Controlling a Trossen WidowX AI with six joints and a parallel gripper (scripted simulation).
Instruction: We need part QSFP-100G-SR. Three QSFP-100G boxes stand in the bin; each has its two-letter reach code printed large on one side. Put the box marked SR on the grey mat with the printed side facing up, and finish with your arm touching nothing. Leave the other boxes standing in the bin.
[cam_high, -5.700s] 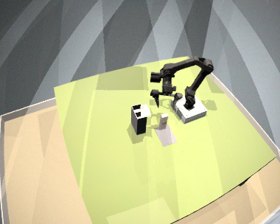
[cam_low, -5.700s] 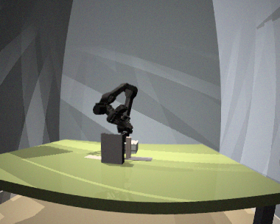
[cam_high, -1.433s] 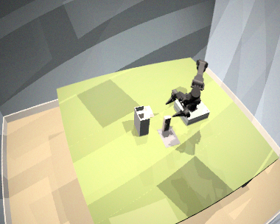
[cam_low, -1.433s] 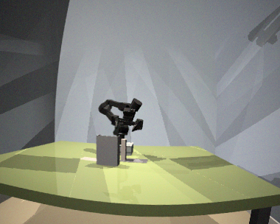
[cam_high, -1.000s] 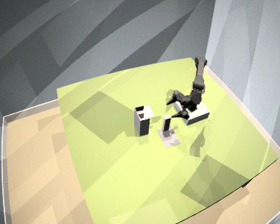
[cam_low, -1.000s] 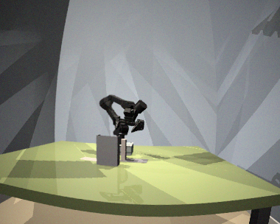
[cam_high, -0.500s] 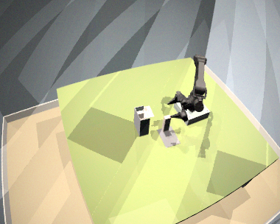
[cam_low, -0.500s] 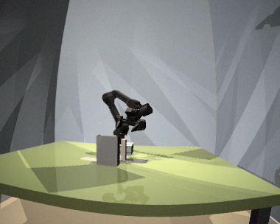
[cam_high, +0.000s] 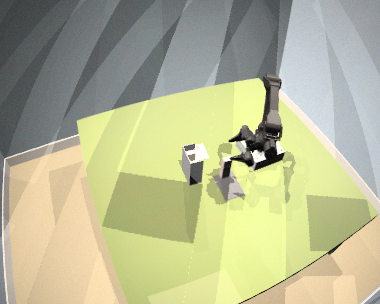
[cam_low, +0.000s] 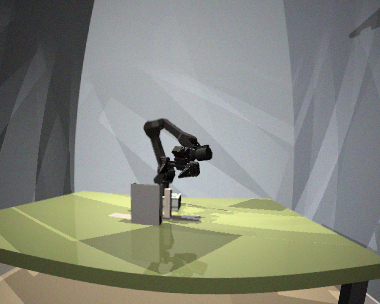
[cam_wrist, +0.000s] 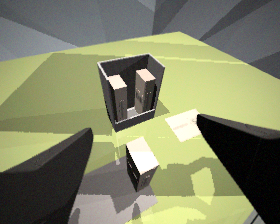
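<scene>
The claw (cam_high: 237, 149) (cam_low: 176, 176) (cam_wrist: 144, 125) gapes wide, gripping nothing; in the wrist view one box (cam_high: 226, 167) (cam_low: 168, 203) (cam_wrist: 142, 164) stands upright between its fingertips, apart from both

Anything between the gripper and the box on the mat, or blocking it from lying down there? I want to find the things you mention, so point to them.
Nothing visible between the open gripper (cam_high: 236, 149) (cam_wrist: 145, 127) and the upright box (cam_high: 226, 167) (cam_wrist: 142, 164). It's already on the grey mat (cam_high: 231, 191) (cam_wrist: 107, 202); the bin (cam_high: 194, 170) (cam_wrist: 134, 120) stands off to one side.

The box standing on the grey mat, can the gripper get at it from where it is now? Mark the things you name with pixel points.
Probably yes: the gripper (cam_high: 235, 149) (cam_wrist: 144, 125) is open, and nothing shows between its fingers and the box (cam_high: 226, 167) (cam_low: 168, 202) (cam_wrist: 142, 164).
</scene>
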